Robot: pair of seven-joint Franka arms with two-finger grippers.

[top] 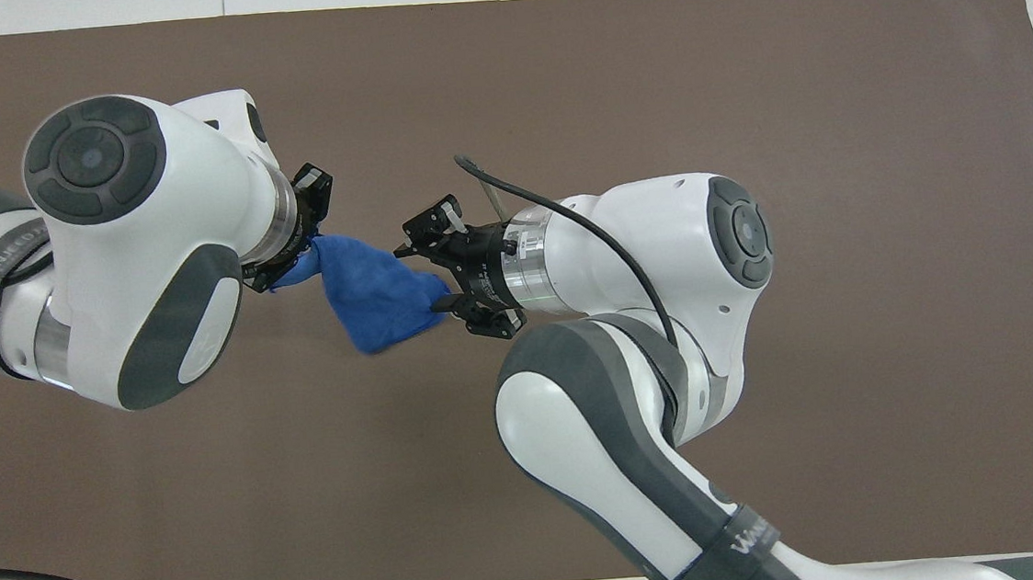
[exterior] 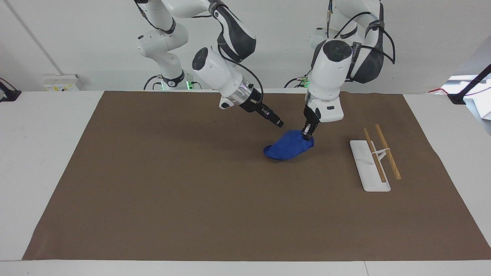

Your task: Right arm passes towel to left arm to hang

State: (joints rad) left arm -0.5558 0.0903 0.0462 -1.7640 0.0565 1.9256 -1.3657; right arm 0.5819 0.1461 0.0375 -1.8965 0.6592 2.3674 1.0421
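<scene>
My left gripper [exterior: 308, 135] pinches the towel [exterior: 288, 149]; my right gripper [exterior: 279, 123], fingers open, is clear; next I carry it to the rack [exterior: 374, 159].

The left arm [top: 136, 255] hides the left tool's [top: 292, 252] fingers overhead.
</scene>
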